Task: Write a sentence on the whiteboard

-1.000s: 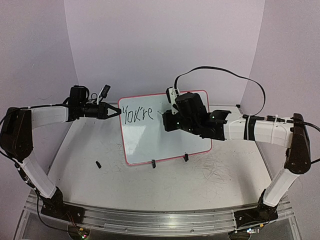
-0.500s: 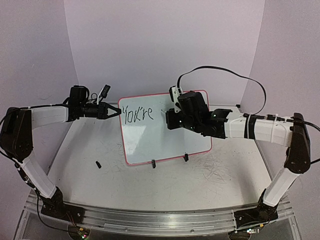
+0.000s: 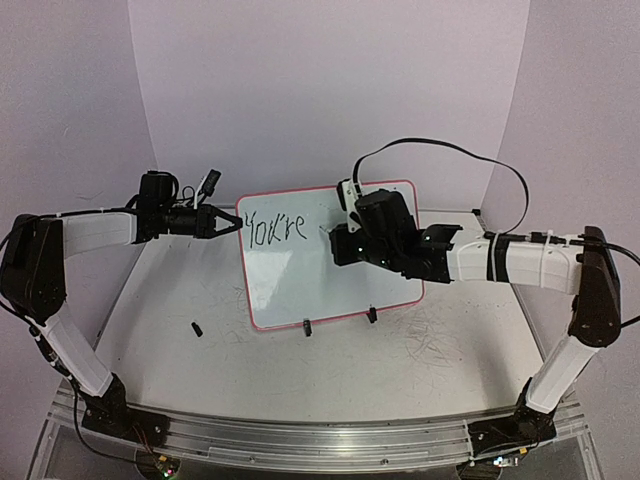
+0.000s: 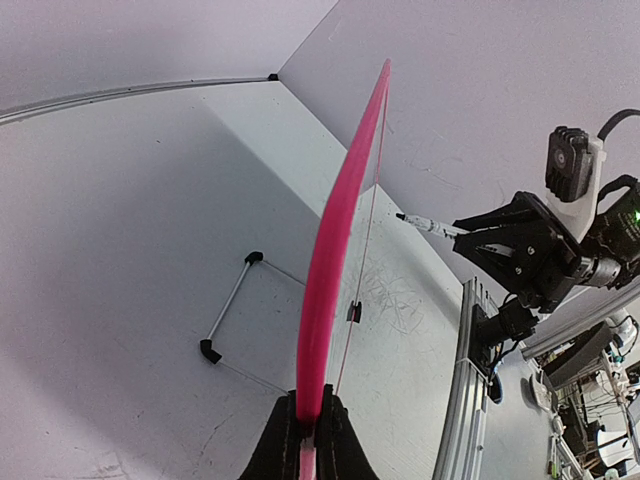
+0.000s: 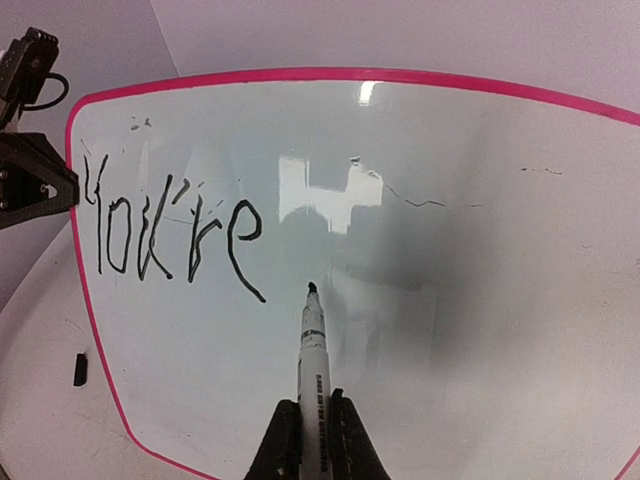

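Your right gripper (image 5: 312,440) is clamped tight on a black-tipped white marker (image 5: 313,350), and the whiteboard (image 3: 300,285) stands directly ahead of it, filling the right wrist view. The marker tip sits close to the board face; whether it touches cannot be told. Just up and to the left of the tip, the sentence (image 5: 170,235) reads only "You're" so far, in uneven black strokes. The tail of the "e" ends right beside the tip. To the right of the tip the white face carries nothing but glare and a few faint dark flecks.

Your left gripper (image 4: 305,440) is closed on the board's red-pink rim, which runs straight out from between its fingers like a blade in the left wrist view. From above, that grip lands on the board's left edge, near the top corner, beside the "Y".

The board is a small white rectangle with rounded corners. It rests on the white table (image 3: 420,350), leaning back, on two black clip feet (image 3: 307,326) along the edge below the marker. Its wire stand (image 4: 230,305) lies on the table behind the board, to the left of the left gripper's fingers. A small black piece (image 3: 197,328) lies loose on the table below the left gripper, apart from the board.
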